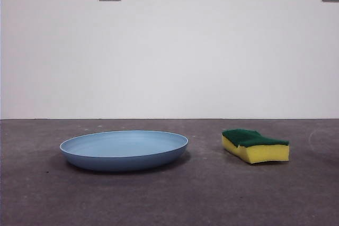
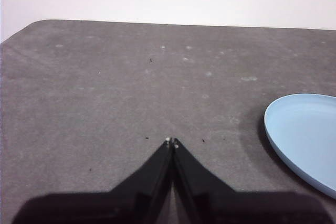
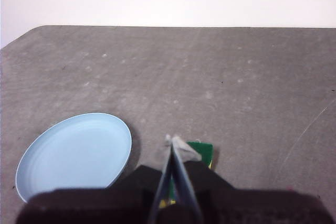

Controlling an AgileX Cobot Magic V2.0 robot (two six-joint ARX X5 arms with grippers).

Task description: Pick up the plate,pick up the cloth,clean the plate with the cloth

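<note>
Yellow foam under a dark green scouring layer makes the wavy-sided rectangular sponge block (image 1: 256,146) that serves as the cloth, and it looks soft and light; it should squash under a pinch, so a hold across its two long sides seems best. It lies flat on the grey, speckled bench (image 1: 201,194), just beyond and partly hidden under the tips of the right end effector (image 3: 174,141), whose black jaws are pressed together and hold nothing. That end effector hovers above the bench, so it would have to spread before closing on the foam.

Beside the sponge, off to one side of the right end effector and a little apart from it, sits the wide, shallow, round light-blue plate (image 1: 124,150) with a raised rim. Its matte plastic look suggests something stiff, light and rather smooth, likely to slip unless taken at the rim, one jaw inside and one under the lip. Plate and sponge are near each other but not touching.

The left end effector (image 2: 172,141) also has its jaws pressed together, empty, over bare bench. The plate's edge lies off to its side, clearly apart from the tips.
</note>
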